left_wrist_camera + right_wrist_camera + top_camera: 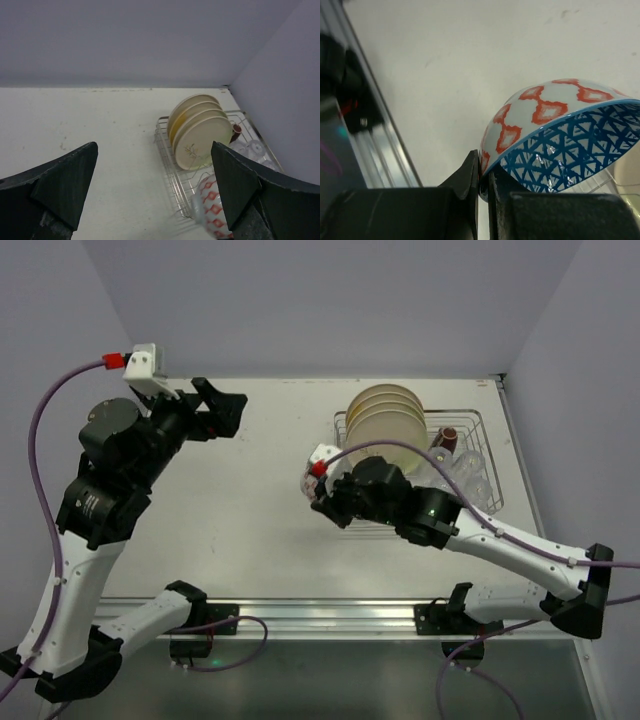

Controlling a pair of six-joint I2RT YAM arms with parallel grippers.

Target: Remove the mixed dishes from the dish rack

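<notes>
Now, item one: small blue-patterned bowl (560,145), in my right gripper (481,172).
I see the fingers pinching its rim, the bowl tipped on edge at the near left corner of the dish rack (482,422), near the tabletop's (250,540) middle. Cream plates (385,418) stand upright inside, brown mug (448,437) to their right. My left gripper (154,150), fingers spread wide and holding nothing, hangs near the far left corner.

top: overhead | left wrist: far, faces dish rack (172,175), bowl (210,207) | right wrist: same bowl, close
</notes>
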